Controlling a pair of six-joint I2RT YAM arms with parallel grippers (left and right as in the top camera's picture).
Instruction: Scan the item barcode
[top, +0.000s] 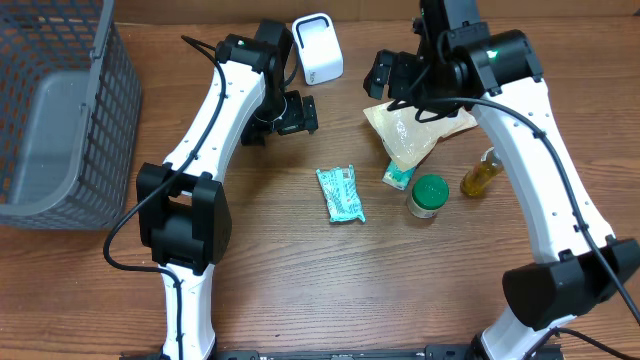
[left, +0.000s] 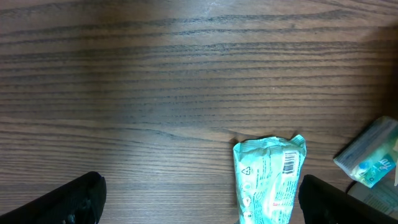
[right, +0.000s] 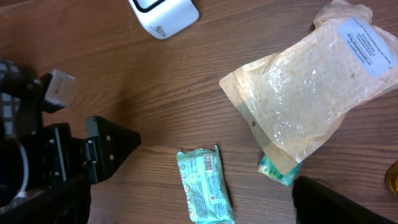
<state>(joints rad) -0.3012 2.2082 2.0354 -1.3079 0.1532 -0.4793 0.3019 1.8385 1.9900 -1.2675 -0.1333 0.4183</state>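
1. A green packet lies flat on the wooden desk, near the middle, between the two arms. It touches nothing else.
2. Its long axis runs from the far side of the desk toward the near side, tilted slightly. Its far end points roughly toward the white scanner, which stands well apart at the far edge.
3. The packet's barcode faces up, close to that crimped far end.
4. The left jaws are spread wide and hold nothing, hovering over bare wood just beyond the packet's far end.
5. The right jaws are also spread wide and empty, above the desk near a clear bag of grain.
6. Hard to see:
   - Both wrist views cut off the packet's near end.
   - A small teal pack lies partly under the bag.
   - The print on the packet is too small to read.
   - The overhead frame crops the grey basket at its left edge.
7. Count:
   - one green packet
   - one scanner
   - one grain bag
   - one teal pack
   - one green-lidded jar
   - one amber bottle
   - one basket
   - two arms
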